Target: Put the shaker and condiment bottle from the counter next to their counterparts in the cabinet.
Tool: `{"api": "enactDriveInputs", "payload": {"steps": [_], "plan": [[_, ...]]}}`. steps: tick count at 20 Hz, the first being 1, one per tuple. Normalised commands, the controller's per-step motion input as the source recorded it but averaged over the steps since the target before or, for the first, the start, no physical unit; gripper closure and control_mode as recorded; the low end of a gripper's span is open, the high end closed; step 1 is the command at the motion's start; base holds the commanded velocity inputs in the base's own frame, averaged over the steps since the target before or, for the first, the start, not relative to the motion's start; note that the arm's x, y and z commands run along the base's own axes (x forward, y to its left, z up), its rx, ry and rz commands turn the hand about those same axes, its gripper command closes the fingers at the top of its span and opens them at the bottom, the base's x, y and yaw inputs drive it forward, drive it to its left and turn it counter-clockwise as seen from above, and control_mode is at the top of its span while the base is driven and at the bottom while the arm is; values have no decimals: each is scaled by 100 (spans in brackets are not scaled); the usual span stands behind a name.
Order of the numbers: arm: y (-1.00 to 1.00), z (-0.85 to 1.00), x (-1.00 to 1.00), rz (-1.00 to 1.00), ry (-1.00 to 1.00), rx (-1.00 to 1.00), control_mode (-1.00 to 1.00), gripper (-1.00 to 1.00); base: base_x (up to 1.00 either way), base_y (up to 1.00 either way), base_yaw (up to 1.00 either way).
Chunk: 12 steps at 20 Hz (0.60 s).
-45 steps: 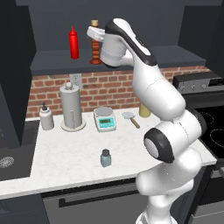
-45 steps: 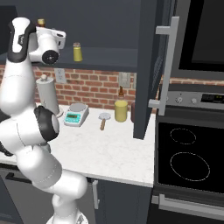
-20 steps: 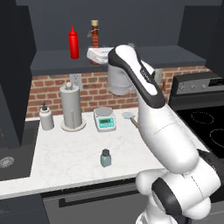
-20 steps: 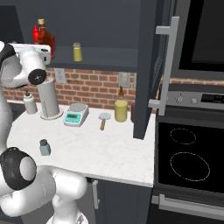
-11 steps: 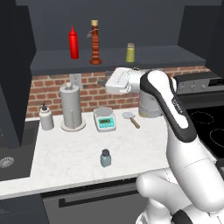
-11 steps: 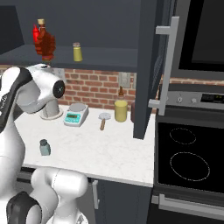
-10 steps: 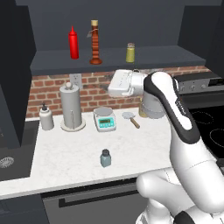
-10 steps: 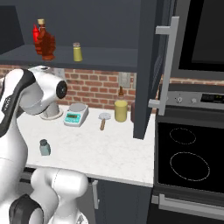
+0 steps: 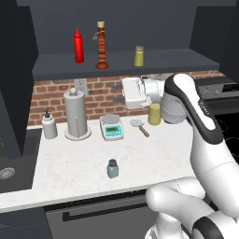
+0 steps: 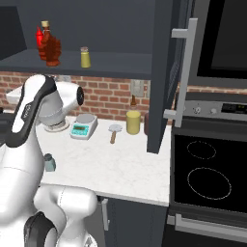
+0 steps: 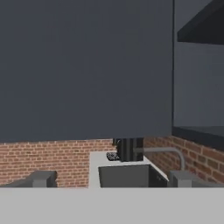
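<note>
My end effector (image 11: 111, 181) has its tips spread wide, empty. The ribbed bottle (image 9: 101, 45) hides the red one on the right base view. Squat shaker (image 9: 112, 168) sits on marbled worktop (image 9: 84, 158).

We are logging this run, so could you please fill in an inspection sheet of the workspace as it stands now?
Surface: white counter, mostly bare at the front.
Job's things: shaker standing on the counter; condiment bottle on the cabinet shelf beside the red squeeze bottle; yellow-olive shaker further right.
Clutter: paper towel holder, scale, soap dispenser, yellow canister.
Grippers: gripper open, empty, above the counter.
Cables: nothing seen.
Surroundings: brick wall, stove.
</note>
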Motion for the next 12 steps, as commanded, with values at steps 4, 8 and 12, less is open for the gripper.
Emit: {"api": "enactDriveInputs", "payload": {"steps": [4,8,12], "plan": [[-7,-84,-31,38,5,-2,-100,-100,0,0,0],[-23,-100,-64,56,5,-4,-100,-100,0,0,0],[-8,-72,-38,37,1,-4,-100,-100,0,0,0]]}}
